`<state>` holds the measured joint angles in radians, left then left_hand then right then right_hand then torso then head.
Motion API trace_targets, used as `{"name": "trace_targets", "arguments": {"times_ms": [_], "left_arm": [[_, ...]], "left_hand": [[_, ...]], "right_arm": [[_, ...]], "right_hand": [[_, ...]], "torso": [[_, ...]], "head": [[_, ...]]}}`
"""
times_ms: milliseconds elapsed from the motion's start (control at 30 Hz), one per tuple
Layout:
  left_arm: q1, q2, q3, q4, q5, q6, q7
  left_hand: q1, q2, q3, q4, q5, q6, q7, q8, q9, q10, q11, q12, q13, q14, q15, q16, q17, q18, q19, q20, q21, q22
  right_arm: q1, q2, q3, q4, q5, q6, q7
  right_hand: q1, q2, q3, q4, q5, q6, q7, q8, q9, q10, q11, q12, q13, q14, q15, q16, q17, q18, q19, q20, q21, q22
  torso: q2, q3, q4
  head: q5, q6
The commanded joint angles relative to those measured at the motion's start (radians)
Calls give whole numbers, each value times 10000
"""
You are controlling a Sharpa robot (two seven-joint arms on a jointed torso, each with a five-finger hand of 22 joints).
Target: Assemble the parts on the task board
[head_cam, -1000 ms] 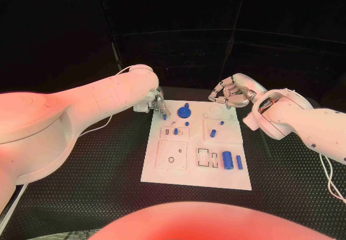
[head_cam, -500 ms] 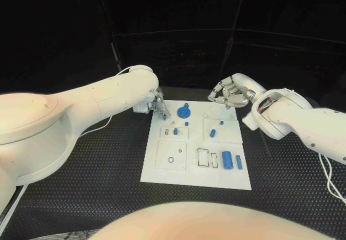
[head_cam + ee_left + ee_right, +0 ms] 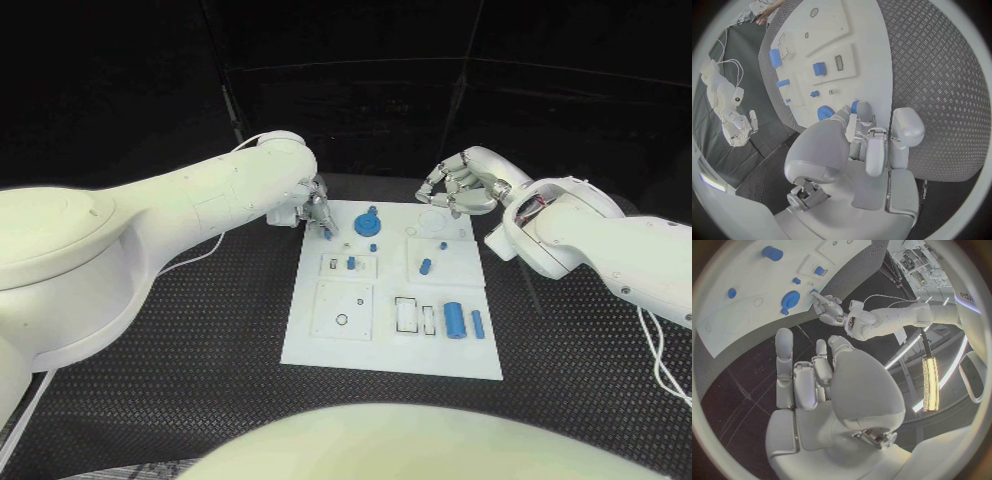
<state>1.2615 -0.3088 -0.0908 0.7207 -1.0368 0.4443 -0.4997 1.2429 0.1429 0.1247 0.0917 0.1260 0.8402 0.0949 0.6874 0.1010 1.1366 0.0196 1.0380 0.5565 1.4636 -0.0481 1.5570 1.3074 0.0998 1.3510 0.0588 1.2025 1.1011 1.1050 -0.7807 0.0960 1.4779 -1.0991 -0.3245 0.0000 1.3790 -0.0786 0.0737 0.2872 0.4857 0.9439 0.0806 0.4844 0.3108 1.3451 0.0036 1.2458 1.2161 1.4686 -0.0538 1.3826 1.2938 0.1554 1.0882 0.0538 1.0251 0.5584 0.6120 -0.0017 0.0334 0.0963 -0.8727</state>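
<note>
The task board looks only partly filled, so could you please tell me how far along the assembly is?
Early to midway, I'd judge. On the task board, a blue gear and small blue pegs look seated. The left robot hand is closing on a small blue part at the board's far left corner. The right robot hand hovers empty. Two blue cylinders lie loose beside empty slots.

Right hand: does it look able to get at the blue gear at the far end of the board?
Probably yes. The right hand hovers empty just beyond the board, with bare board between it and the gear; the left hand is on the other side.
</note>
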Motion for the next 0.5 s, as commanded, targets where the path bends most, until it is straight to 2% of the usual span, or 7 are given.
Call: {"name": "trace_targets", "arguments": {"times_ms": [33, 233, 300, 367, 500], "left_arm": [[0, 2, 5, 20, 205, -168, 255], [-9, -56, 5, 90, 567, -316, 358], [-10, -111, 4, 160, 669, -424, 377], [-10, -185, 4, 250, 808, -558, 371], [-7, -417, 3, 536, 1025, -917, 375]], "left_hand": [[311, 80, 389, -294, -36, 32, -82, -10, 2, -16, -96, -20, -47, 1025, -40, 54, 2459, 52, 72, -2, 52, 17], [396, 9, 1500, -938, -57, 48, -109, 290, 177, -48, -130, -177, -212, 1021, -62, 48, 2446, 55, 58, -34, 28, 18], [209, -65, 1917, -1054, -60, 1, -111, 423, 256, -40, -143, -229, -288, 1020, -58, 46, 2441, 48, 59, -28, 27, 29], [-12, -189, 2309, -1157, -75, -59, -112, 548, 331, -25, -139, -261, -340, 1019, -44, 43, 2436, 56, 58, -38, 21, 36], [-201, -273, 2702, -1251, -75, -92, -125, 674, 403, 14, -148, -259, -355, 1019, -49, 43, 2436, 52, 69, -39, 32, 61]], "right_arm": [[18, 9, 6, 5, 16, 59, 71], [18, 2, 6, -8, 16, 76, 52], [18, 2, 6, -16, 16, 82, 47], [18, 1, 5, -20, 16, 88, 42], [18, -7, 5, -28, 16, 97, 27]], "right_hand": [[85, 13, 58, -22, 62, -66, -4, 41, 13, -35, -3, -28, 9, 442, -66, -53, 9, 183, -54, -1, -42, 9], [87, 14, 61, -22, 62, -64, -5, 44, 14, -25, -3, -16, 22, 443, -67, -50, 13, 184, -57, -2, -45, 3], [87, 14, 61, -22, 62, -64, -5, 44, 14, -25, -3, -16, 22, 443, -67, -50, 13, 184, -57, -2, -45, 3], [87, 14, 61, -22, 62, -64, -5, 44, 14, -25, -3, -16, 22, 443, -67, -50, 13, 184, -57, -2, -45, 3], [87, 14, 61, -22, 62, -64, -5, 44, 14, -25, -3, -16, 22, 443, -67, -50, 13, 184, -57, -2, -45, 3]], "torso": [[-5, 1, 6], [-6, -7, 17], [-9, -9, 16], [-7, 5, 12], [-11, 11, 25]], "head": [[11, 1], [25, 1], [21, 1], [34, 1], [6, 1]]}}
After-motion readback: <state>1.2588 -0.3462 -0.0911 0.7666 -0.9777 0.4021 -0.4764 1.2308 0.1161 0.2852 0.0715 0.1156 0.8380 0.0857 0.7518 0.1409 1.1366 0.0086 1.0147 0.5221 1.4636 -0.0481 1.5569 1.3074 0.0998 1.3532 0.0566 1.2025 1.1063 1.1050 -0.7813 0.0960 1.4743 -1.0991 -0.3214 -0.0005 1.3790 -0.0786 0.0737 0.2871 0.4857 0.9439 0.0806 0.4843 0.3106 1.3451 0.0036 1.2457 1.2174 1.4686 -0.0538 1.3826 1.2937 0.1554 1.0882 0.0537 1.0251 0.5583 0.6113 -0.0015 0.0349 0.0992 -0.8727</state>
